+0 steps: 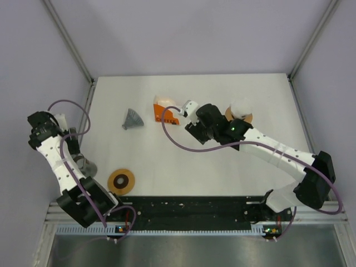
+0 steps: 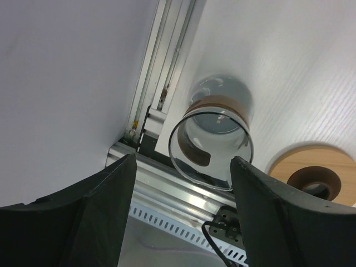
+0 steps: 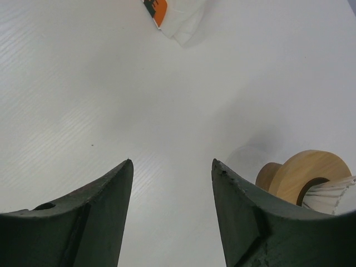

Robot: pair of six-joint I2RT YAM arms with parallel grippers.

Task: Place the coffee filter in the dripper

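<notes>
A white paper coffee filter (image 1: 241, 104) sits in a wooden ring holder (image 1: 245, 117) at the back right; the right wrist view shows its pleated edge (image 3: 332, 194) at the right. A grey ribbed cone dripper (image 1: 132, 118) lies on its side at the back left. My right gripper (image 1: 192, 129) (image 3: 172, 162) is open and empty over bare table, between the orange filter packet (image 1: 163, 111) (image 3: 157, 8) and the holder (image 3: 303, 172). My left gripper (image 1: 40, 129) (image 2: 183, 160) is open and empty, raised at the far left above a glass carafe (image 2: 214, 139).
The glass carafe (image 1: 84, 164) with a wooden collar stands at the table's left edge. A wooden ring (image 1: 121, 181) (image 2: 314, 172) lies near the front edge. A metal rail (image 2: 167, 183) runs along the front. Frame posts stand at the back corners.
</notes>
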